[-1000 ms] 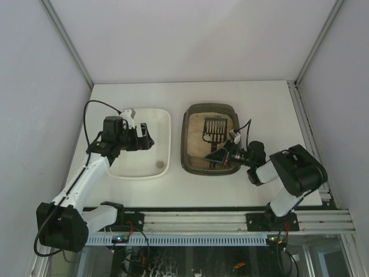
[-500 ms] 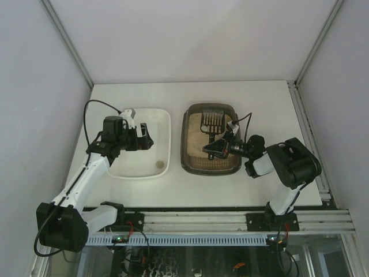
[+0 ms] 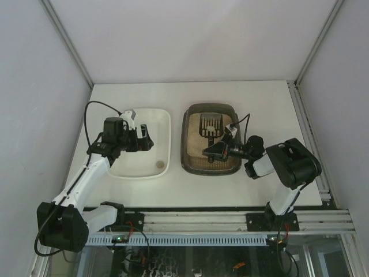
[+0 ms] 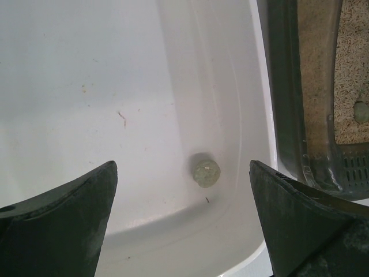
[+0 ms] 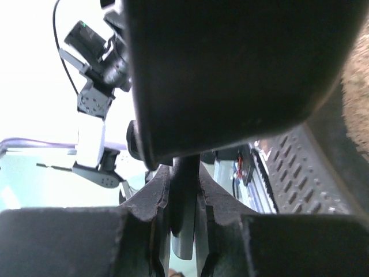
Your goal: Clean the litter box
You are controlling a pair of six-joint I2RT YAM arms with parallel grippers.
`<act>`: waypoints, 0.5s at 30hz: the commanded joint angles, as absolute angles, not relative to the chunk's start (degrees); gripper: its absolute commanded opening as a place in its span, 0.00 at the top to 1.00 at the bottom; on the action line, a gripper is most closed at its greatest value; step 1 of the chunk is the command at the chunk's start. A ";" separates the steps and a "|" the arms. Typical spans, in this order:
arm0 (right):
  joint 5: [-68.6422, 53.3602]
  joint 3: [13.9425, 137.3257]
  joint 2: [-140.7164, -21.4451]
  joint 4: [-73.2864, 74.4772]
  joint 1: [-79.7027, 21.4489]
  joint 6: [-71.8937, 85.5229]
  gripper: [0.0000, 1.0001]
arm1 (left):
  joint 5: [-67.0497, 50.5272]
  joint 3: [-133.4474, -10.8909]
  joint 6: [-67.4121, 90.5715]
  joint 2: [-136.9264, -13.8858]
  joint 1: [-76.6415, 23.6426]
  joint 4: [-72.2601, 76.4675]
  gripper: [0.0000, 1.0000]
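The litter box (image 3: 186,140) is a dark tray with beige litter, right of centre on the table. A black slotted scoop (image 3: 211,125) lies over the litter near the far end. Its handle runs back to my right gripper (image 3: 213,152), which is shut on it above the box's near part. In the right wrist view the fingers (image 5: 158,199) pinch the dark handle (image 5: 185,190), and the scoop's body fills the top. My left gripper (image 3: 144,140) hangs open over the white tray (image 3: 166,124), nothing between its fingers (image 4: 69,202).
A round greenish-grey clump (image 4: 206,171) lies in the white tray's near right corner, also seen from above as the clump (image 3: 159,165). The litter box's rim (image 4: 288,86) stands just right of that tray. A pale clump (image 4: 361,111) sits in the litter.
My right gripper has risen a little over the box's near part, and the scoop's head is still near the far end. The left arm has not moved.
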State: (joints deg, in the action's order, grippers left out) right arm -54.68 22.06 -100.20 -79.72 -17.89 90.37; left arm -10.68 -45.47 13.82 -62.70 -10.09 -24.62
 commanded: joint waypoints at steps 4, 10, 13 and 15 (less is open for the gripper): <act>-56.15 23.59 -99.10 -83.27 -17.09 91.27 1.00 | -10.82 -44.55 12.22 -61.93 -9.73 -22.89 0.00; -56.28 24.43 -99.89 -83.06 -18.24 91.15 1.00 | -10.90 -44.45 12.11 -61.84 -9.75 -22.85 0.00; -56.81 25.87 -100.19 -80.38 -20.06 90.43 1.00 | -8.52 -44.84 11.92 -61.27 -9.70 -22.76 0.00; -58.10 27.39 -99.44 -75.14 -22.14 87.91 1.00 | -0.62 -46.62 10.45 -60.69 -9.75 -22.02 0.00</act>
State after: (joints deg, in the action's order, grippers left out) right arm -56.49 23.81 -99.88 -78.48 -19.46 90.94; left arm -9.82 -45.43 13.34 -62.63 -10.09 -24.56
